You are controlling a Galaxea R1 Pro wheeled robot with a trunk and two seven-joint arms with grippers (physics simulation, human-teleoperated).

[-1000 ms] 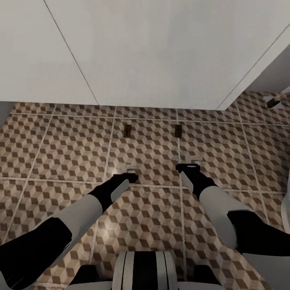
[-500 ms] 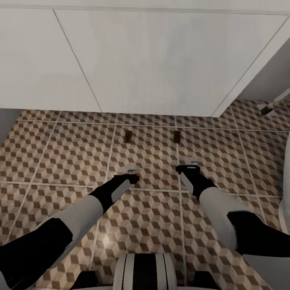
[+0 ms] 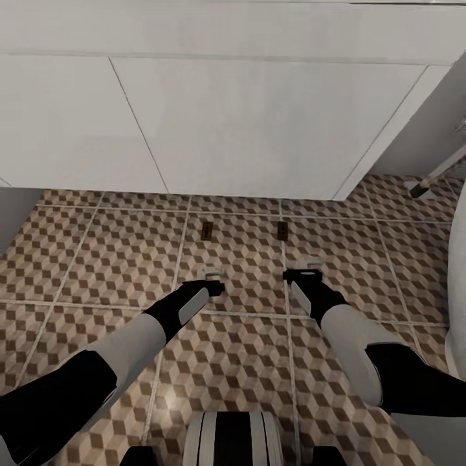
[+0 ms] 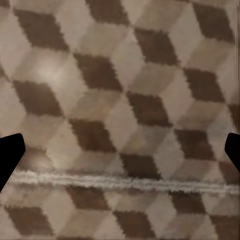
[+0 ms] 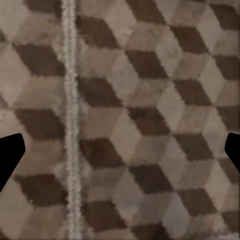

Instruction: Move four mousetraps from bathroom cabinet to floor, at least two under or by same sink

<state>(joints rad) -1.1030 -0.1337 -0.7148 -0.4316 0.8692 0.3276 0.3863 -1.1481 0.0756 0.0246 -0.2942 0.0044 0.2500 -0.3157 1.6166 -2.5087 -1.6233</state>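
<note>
Left gripper (image 3: pixel 208 283): we read it as released; in the left wrist view the two dark fingertips (image 4: pixel 10 155) sit at opposite edges with nothing but tile between them; nothing held. Right gripper (image 3: pixel 304 272): same story, fingertips (image 5: pixel 10 156) spread wide apart over bare tile, a grout line running between them; empty.

Both grippers hang low over the bathroom floor (image 3: pixel 97 259), pointing down and forward; we can't tell whether they touch the tiles. Forearms go white then black back toward the trunk, left arm coming in from the left side of the head view, right arm from the right.

Two mousetraps lie flat on the floor just ahead of the grippers: left mousetrap (image 3: pixel 207 230) in front of the left gripper, right mousetrap (image 3: pixel 282 229) in front of the right gripper, beside a grout line; both apart from the grippers, well apart from each other, same tiled surface. Small dark boards; detail too small to read.

Beyond them, close behind, stands the white vanity (image 3: pixel 246 129), two flat door fronts with a seam between them, a white top edge above; both traps sit near its base, not under it. At far right a curved white edge (image 3: pixel 457 272) enters the head view; we can't tell what it is.
</note>
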